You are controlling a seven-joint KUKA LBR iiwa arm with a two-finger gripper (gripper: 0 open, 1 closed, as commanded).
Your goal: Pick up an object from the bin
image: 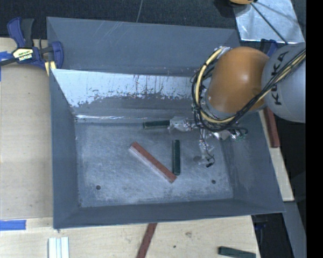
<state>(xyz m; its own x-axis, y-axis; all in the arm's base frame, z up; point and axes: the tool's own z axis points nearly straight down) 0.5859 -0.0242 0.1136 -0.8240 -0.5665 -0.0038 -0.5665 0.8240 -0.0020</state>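
Hand (206,156) hangs low just right of the dark green stick (175,156) on the bin (64,171) floor, opening indeterminate, another dark green stick apparently held by its right end; risk: closing here misses it, or nudges it against the reddish-brown bar (152,162) leftward.

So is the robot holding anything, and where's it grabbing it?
It looks like a dark green stick is held by its right end. The gripper hangs over bare bin floor, apart from another dark green stick beside it.
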